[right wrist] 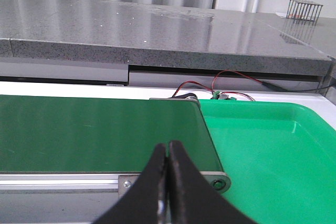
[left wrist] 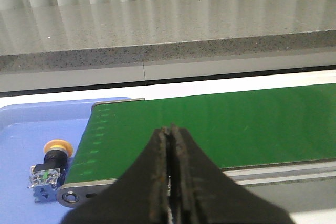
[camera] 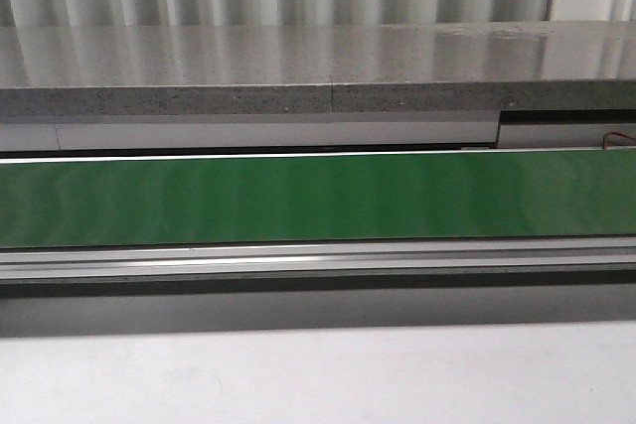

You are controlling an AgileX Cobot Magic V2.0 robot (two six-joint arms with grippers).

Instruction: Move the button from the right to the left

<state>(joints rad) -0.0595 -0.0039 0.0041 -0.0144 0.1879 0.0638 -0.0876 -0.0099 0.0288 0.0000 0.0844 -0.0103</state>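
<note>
The button point(left wrist: 49, 170) is seen lying in the blue tray point(left wrist: 21, 129), just beside the end of the green belt point(left wrist: 210, 129). The left gripper point(left wrist: 169, 174) and the right gripper point(right wrist: 167, 182) are pressed together, nothing held between the fingers.

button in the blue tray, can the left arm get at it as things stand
Probably yes: the button lies uncovered in the blue tray beside the green belt, but the left gripper is shut and must open first.
</note>
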